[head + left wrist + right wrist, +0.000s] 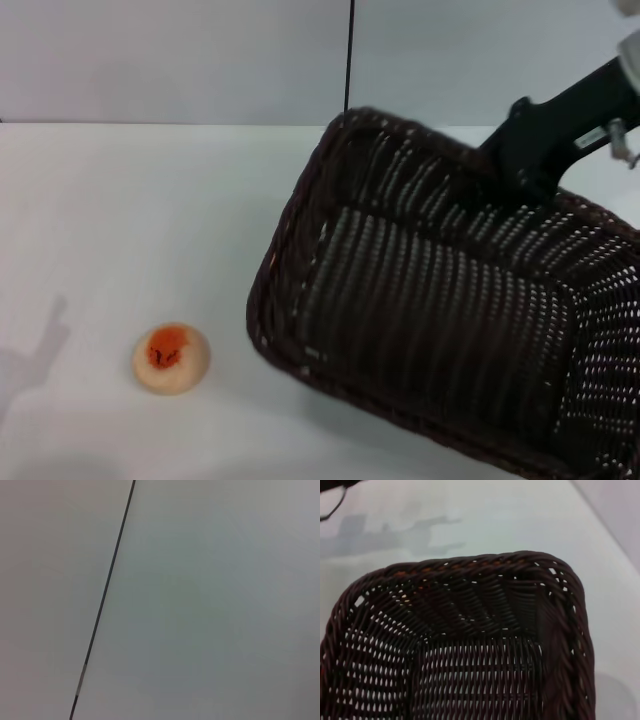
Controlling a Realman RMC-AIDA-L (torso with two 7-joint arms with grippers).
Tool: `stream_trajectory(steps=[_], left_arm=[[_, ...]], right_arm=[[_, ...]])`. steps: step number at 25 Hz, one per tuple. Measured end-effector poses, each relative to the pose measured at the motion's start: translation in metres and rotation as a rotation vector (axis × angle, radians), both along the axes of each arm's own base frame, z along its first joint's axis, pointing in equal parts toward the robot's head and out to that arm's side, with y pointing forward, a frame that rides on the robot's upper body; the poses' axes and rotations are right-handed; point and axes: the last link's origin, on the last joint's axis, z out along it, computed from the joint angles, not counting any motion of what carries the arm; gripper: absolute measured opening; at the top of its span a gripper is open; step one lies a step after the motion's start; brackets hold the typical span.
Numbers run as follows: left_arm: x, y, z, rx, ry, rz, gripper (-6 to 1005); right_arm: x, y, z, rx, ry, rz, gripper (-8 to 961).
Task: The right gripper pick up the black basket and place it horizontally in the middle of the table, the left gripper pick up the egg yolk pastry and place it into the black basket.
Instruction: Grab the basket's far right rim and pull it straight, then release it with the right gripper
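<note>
Right gripper: clamping far rim of black basket, holding it tilted at right over desk. Egg yolk pastry: lying near left, well apart.

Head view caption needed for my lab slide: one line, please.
Right gripper grips the far rim of the tilted black basket, while the egg yolk pastry sits on the white table.

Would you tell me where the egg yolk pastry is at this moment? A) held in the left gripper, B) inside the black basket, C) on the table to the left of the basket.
C: the egg yolk pastry sits on the white table, apart from the black basket.
</note>
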Motion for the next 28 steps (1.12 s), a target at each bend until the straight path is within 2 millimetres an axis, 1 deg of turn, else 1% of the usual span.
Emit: stream_trajectory(steps=[1,4,9,12,14,15,19,24,28], left_arm=[[0.0,-0.002,0.0,-0.001,-0.001,0.001,814],[0.001,-0.006,-0.002,-0.001,-0.01,0.001,813],[0.003,-0.007,-0.005,-0.017,-0.018,-0.007,812],[0.004,-0.007,-0.006,-0.02,-0.02,-0.01,812],[0.004,-0.007,-0.007,-0.02,-0.022,-0.01,811],[0.005,-0.007,-0.007,-0.02,-0.024,-0.011,811],[0.006,-0.007,-0.008,-0.02,-0.033,-0.011,810],[0.006,-0.004,-0.009,-0.023,-0.032,-0.013,809],[0.006,-0.003,-0.008,-0.023,-0.031,-0.013,809]], right_arm=[[0.0,0.0,0.0,0.0,0.0,0.0,145],[-0.008,-0.007,-0.013,-0.095,-0.066,0.087,144],[-0.014,-0.005,-0.02,-0.153,-0.096,0.109,144],[-0.014,-0.003,-0.024,-0.137,-0.086,0.122,144],[-0.014,-0.003,-0.032,-0.114,-0.066,0.135,144],[-0.014,-0.003,-0.032,-0.114,-0.066,0.135,144],[-0.013,-0.003,-0.047,-0.098,-0.044,0.148,144],[-0.013,-0.002,-0.06,-0.07,-0.029,0.15,145],[-0.013,-0.001,-0.064,-0.058,-0.024,0.147,145]])
